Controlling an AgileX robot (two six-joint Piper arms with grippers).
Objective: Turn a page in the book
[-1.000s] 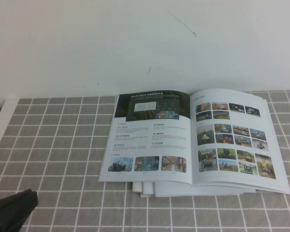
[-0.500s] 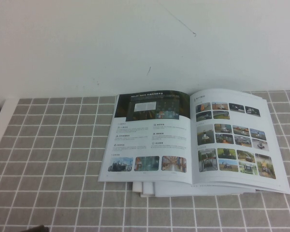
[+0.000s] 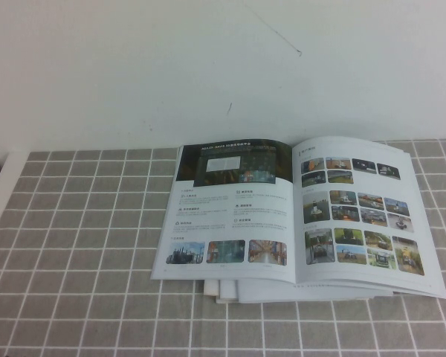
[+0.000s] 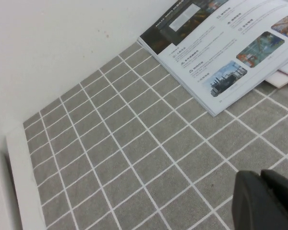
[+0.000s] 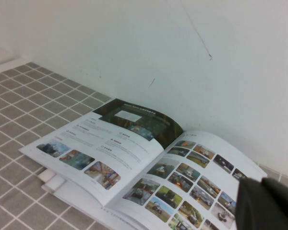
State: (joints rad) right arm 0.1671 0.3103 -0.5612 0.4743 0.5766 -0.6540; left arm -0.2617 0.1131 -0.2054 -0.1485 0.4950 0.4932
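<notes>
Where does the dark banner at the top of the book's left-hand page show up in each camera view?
High view: dark banner at the book's far edge, centre of the picture.
Left wrist view: banner at the picture's top, right of centre.
Right wrist view: banner mid-picture, nearest the wall.
Shared landmark: the row of three photos along that page's near edge.

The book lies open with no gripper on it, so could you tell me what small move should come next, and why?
Probably bring the shut right gripper, held up in front of the book, down to the photo-grid page's outer edge: the book lies flat, untouched. The left gripper hangs over bare tablecloth, farther off.
</notes>
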